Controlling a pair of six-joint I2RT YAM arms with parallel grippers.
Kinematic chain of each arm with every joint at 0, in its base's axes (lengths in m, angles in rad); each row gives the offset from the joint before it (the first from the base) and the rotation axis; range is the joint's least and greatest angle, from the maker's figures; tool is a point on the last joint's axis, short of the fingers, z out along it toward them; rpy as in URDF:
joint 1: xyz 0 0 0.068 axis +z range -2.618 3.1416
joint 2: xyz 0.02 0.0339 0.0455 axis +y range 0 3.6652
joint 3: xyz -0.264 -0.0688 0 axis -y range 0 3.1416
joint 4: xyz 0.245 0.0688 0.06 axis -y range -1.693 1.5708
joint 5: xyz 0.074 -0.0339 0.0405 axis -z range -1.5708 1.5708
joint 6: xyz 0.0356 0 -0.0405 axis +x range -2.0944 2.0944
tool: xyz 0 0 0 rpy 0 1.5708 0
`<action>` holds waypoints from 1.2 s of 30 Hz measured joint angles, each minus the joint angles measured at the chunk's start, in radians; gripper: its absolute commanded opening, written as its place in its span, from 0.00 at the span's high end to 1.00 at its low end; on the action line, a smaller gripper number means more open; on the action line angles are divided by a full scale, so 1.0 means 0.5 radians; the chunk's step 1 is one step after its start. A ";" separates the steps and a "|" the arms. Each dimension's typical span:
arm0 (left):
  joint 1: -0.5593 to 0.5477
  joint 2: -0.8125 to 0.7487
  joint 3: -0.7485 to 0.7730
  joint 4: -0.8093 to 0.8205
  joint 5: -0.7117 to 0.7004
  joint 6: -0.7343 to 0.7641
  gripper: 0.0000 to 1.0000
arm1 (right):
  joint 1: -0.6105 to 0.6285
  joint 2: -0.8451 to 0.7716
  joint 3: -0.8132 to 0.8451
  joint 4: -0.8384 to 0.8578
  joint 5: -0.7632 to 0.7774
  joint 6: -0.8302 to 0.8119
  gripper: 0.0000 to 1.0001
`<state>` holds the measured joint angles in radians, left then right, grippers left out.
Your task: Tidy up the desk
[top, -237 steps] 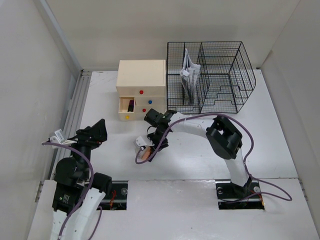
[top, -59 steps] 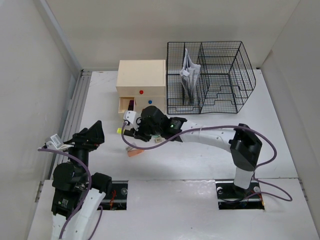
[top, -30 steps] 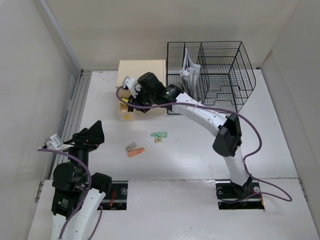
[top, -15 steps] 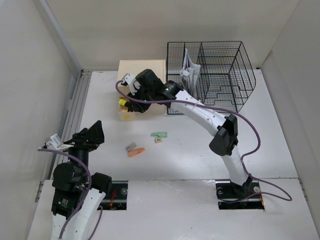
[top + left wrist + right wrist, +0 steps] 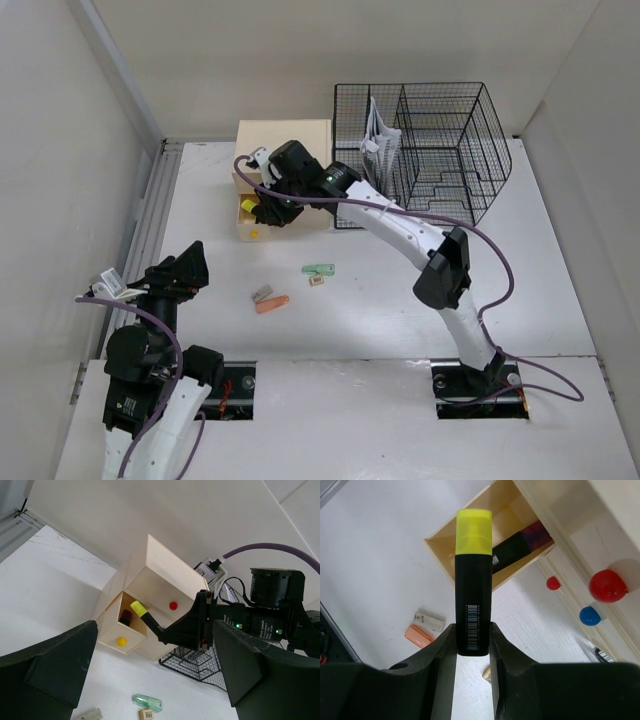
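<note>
Desk: the desk [image 5: 400, 310] is the wide white tabletop under both arms. The drawer box [image 5: 283, 150] stands at its far edge, and a ridged rail runs along the side left of that box.
Drawer box: beige wood. Its lower-left drawer [image 5: 112, 630], the one with the yellow knob, is pulled out with a dark pen-like item inside. The red-knob and blue-knob drawers look shut.
Highlighter: the highlighter [image 5: 473, 580] has a black body and a yellow cap. It points cap-first at the open drawer, just over its mouth and not yet inside.
Right gripper: the right gripper [image 5: 472, 642] has its jaws clamped on the highlighter's rear end, just in front of the drawer box.
Left gripper: the left gripper [image 5: 150, 675] has its jaws spread wide and holds nothing. It is raised well in front and left of the drawer box.
Wire-mesh organizer: the wire-mesh organizer [image 5: 440, 150] sits just right of the drawer box, with papers [image 5: 378, 145] standing in its left compartment.
Loose items: an orange piece [image 5: 272, 303], a grey piece [image 5: 262, 294], a green piece [image 5: 319, 269] and a small tan piece [image 5: 316, 281] lie in front of the drawer box.
Progress: roughly midway, as I judge it. One item is stowed and the highlighter is about to go in, which leaves four small pieces and the open drawer.
</note>
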<state>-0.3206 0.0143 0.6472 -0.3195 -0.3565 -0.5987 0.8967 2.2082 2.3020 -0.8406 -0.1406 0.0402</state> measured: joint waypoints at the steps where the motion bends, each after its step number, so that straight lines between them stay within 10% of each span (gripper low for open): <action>1: 0.000 0.000 0.000 0.000 0.001 -0.001 0.01 | 0.000 0.015 0.014 -0.004 0.005 0.012 1.00; 36: 0.000 0.000 0.000 0.000 0.002 -0.001 0.01 | -0.067 0.208 0.198 -0.024 -0.003 0.110 1.00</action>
<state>-0.3206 0.0143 0.6472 -0.3195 -0.3557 -0.5991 0.8631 2.3119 2.4012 -0.8524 -0.1421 0.0952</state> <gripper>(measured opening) 0.989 0.328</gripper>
